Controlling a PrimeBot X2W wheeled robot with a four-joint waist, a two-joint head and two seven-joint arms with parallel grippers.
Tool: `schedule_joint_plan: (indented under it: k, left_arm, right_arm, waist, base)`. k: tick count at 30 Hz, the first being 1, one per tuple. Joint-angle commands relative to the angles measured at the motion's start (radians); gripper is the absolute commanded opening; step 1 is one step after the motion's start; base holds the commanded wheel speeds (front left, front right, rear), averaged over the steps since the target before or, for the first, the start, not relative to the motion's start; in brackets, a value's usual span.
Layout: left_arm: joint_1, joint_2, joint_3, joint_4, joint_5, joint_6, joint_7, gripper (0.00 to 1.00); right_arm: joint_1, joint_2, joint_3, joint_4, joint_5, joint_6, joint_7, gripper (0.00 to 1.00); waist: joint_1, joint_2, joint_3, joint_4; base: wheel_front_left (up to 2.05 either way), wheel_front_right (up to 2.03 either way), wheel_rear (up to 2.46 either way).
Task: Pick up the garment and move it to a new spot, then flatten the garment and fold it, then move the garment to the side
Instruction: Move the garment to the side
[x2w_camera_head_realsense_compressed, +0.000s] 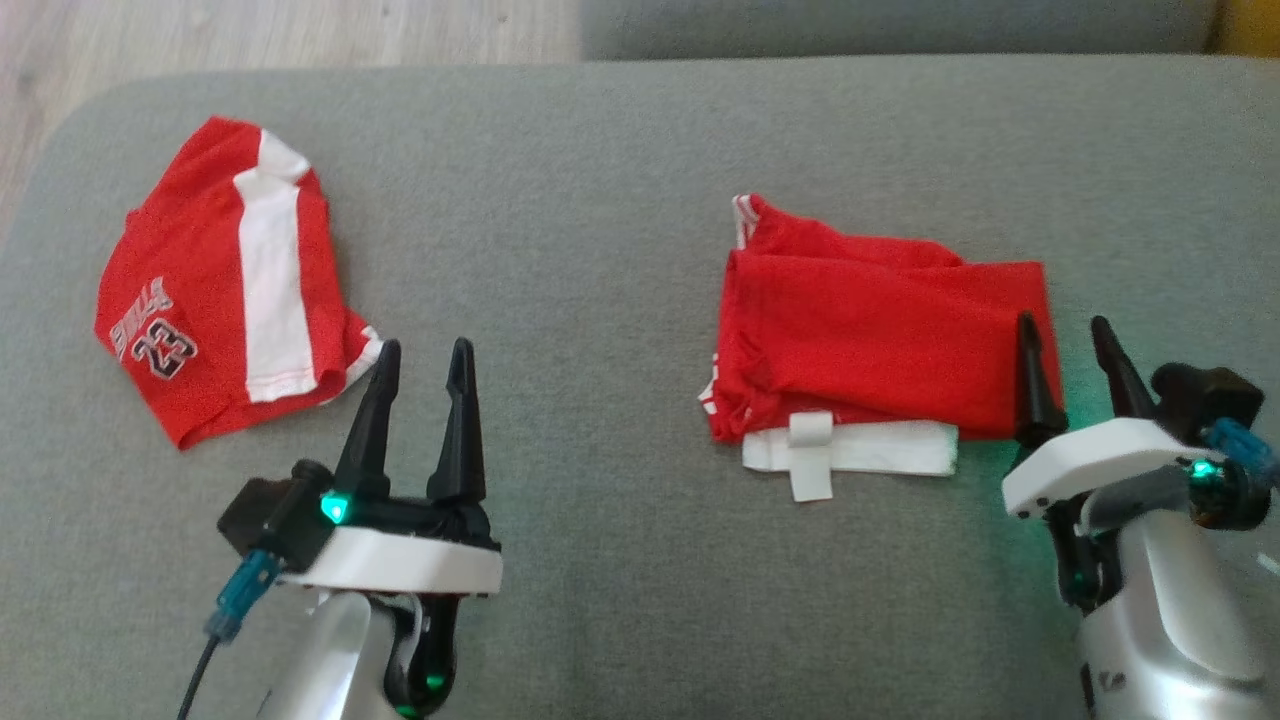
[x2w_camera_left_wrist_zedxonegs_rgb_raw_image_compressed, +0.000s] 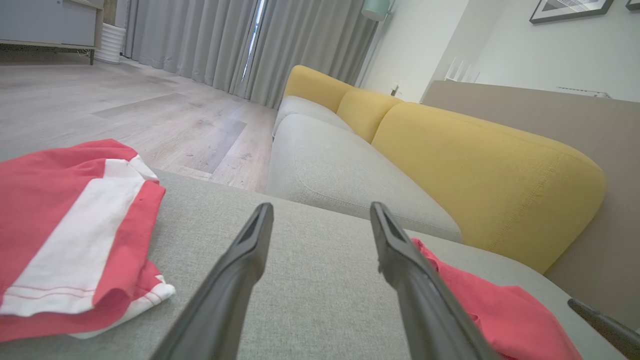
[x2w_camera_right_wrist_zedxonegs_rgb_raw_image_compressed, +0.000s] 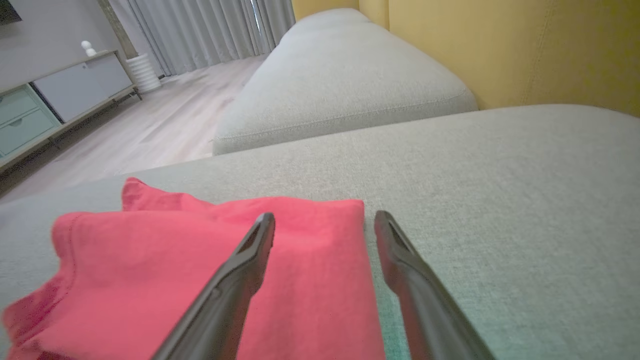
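A folded red garment (x2w_camera_head_realsense_compressed: 880, 330) with a white band along its near edge lies on the grey sofa cushion (x2w_camera_head_realsense_compressed: 600, 200), right of centre. My right gripper (x2w_camera_head_realsense_compressed: 1062, 320) stands open at the garment's right edge. Its left finger is over the red cloth (x2w_camera_right_wrist_zedxonegs_rgb_raw_image_compressed: 150, 260) and its right finger is over bare cushion, with the garment's edge between them (x2w_camera_right_wrist_zedxonegs_rgb_raw_image_compressed: 324, 215). My left gripper (x2w_camera_head_realsense_compressed: 425, 345) is open and empty over the cushion, between the two red garments (x2w_camera_left_wrist_zedxonegs_rgb_raw_image_compressed: 321, 206). The folded garment (x2w_camera_left_wrist_zedxonegs_rgb_raw_image_compressed: 490, 305) shows to its right.
A second red garment (x2w_camera_head_realsense_compressed: 200, 280) with a white stripe and the number 23 lies crumpled at the cushion's left (x2w_camera_left_wrist_zedxonegs_rgb_raw_image_compressed: 60, 220). Yellow back cushions (x2w_camera_left_wrist_zedxonegs_rgb_raw_image_compressed: 490, 170) line the right side. Wooden floor (x2w_camera_head_realsense_compressed: 250, 30) lies beyond the cushion's far left corner.
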Motion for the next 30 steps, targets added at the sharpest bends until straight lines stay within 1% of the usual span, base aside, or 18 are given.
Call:
schedule_joint_plan:
  k: [1,5,8,11,14,15,16,21,26,28,30]
  left_arm:
    - [-0.042,0.002,0.025,-0.035,-0.004,-0.003,-0.006,1.0]
    - [-0.055,0.002,0.011,-0.037,-0.01,-0.001,-0.006,1.0]
    - [-0.063,0.002,0.007,-0.037,-0.012,0.0,-0.006,1.0]
    - [-0.069,0.002,0.006,-0.037,-0.013,0.0,-0.006,1.0]
    - [-0.073,0.002,0.007,-0.038,-0.013,0.001,-0.006,1.0]
    - [-0.074,0.002,0.006,-0.037,-0.013,0.001,-0.006,1.0]
    - [-0.075,0.002,0.006,-0.036,-0.012,0.001,-0.006,1.0]
    - [-0.076,0.002,0.004,-0.031,-0.003,0.001,-0.006,1.0]
    - [-0.075,0.002,0.006,-0.031,0.008,-0.001,-0.006,1.0]
    - [-0.08,0.002,0.001,-0.034,0.011,-0.001,-0.006,1.0]
    - [-0.089,0.002,-0.009,-0.038,0.013,-0.002,-0.006,1.0]
  right_arm:
    - [-0.043,-0.003,0.011,-0.009,-0.006,-0.001,0.002,1.0]
    - [-0.093,-0.003,-0.053,0.095,-0.039,-0.001,0.003,1.0]
    - [-0.122,-0.003,-0.081,0.171,-0.063,-0.001,-0.002,1.0]
    - [-0.148,-0.003,-0.084,0.244,-0.073,-0.001,-0.008,1.0]
    - [-0.17,-0.003,-0.057,0.304,-0.066,-0.001,-0.014,1.0]
    - [-0.178,-0.003,-0.043,0.317,-0.061,-0.001,-0.019,0.44]
    - [-0.185,-0.003,-0.029,0.327,-0.062,-0.001,-0.028,0.0]
    - [-0.214,-0.003,-0.001,0.336,-0.116,-0.001,-0.071,0.0]
    - [-0.237,-0.004,0.027,0.29,-0.204,-0.001,-0.085,0.0]
    - [-0.245,-0.018,0.044,0.266,-0.228,-0.001,-0.08,0.0]
    - [-0.252,-0.051,0.064,0.243,-0.242,-0.001,-0.07,0.0]
  waist:
    - [-0.0001,0.0,0.021,0.018]
    - [-0.0001,0.0,0.046,0.039]
    - [-0.0001,0.0,0.061,0.048]
    - [-0.0001,0.0,0.07,0.051]
    - [-0.0001,0.0,0.077,0.047]
    - [-0.0001,0.0,0.078,0.045]
    - [-0.0001,0.0,0.078,0.041]
    - [-0.0001,0.0,0.065,0.006]
    - [-0.0001,0.0,0.045,-0.05]
    - [-0.0001,0.0,0.042,-0.073]
    - [-0.0001,0.0,0.042,-0.092]
  base:
    - [0.0,0.0,0.0]
    - [0.0,0.0,0.0]
    - [0.0,0.0,0.0]
    - [0.0,0.0,0.0]
    - [0.0,0.0,0.0]
    - [0.0,0.0,0.0]
    - [0.0,0.0,0.0]
    - [0.0,0.0,0.0]
    - [0.0,0.0,0.0]
    - [0.0,0.0,0.0]
    - [0.0,0.0,0.0]
